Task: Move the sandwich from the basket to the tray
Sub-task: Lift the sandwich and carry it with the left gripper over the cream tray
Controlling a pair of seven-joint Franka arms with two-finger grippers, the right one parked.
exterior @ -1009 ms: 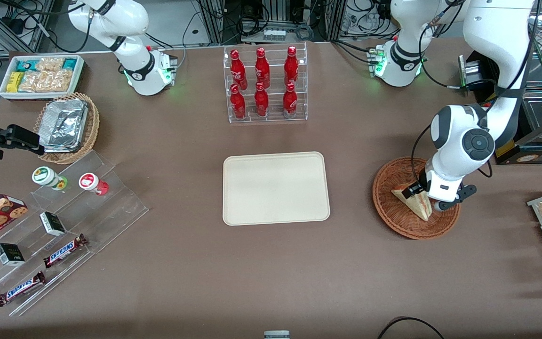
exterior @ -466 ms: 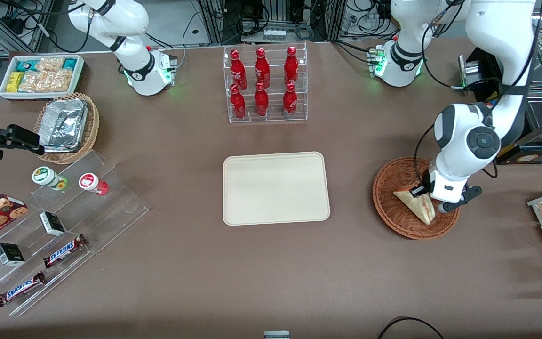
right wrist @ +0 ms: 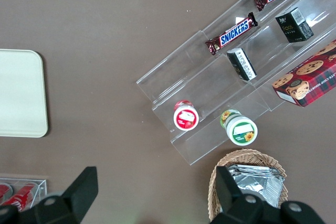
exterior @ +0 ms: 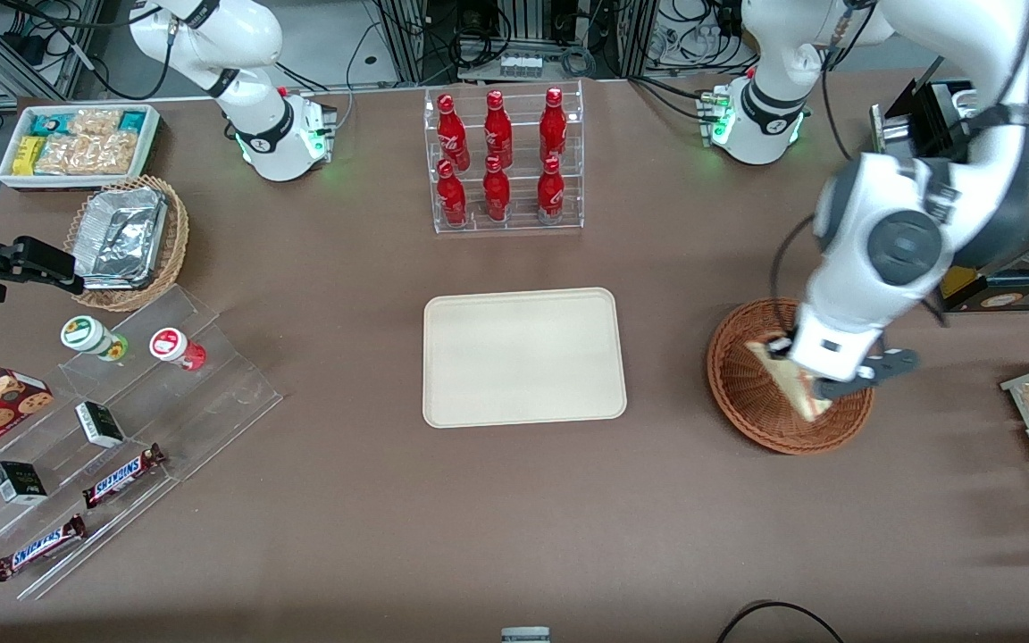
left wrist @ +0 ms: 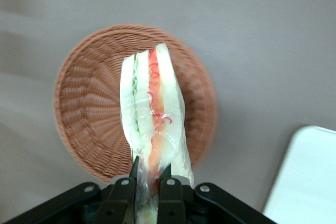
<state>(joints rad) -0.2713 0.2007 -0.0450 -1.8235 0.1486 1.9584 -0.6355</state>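
The tool [left wrist: 149, 182] is clamped on the sandwich [left wrist: 152, 114] at one corner, its two fingers [left wrist: 122, 192] pressed close on the wrapped wedge so that the cut edge with its red and green layers faces the wrist camera. Directly below the tool sits the basket [left wrist: 84, 114], and the sandwich appears to hang clear of the weave rather than rest in it — in the front view it shows over the basket [exterior: 747, 393], just under the tool [exterior: 805, 379]. The step in hand looks like the lift out of the basket. The tray [exterior: 523, 357] lies well apart from the tool, toward the parked arm's end of the surface [exterior: 514, 518], and nothing lies on it. The next move calls for a sideways carry at this height until the sandwich is above the tray, then a gentle lowering before release — the grip is at a corner, so the wedge may swing.
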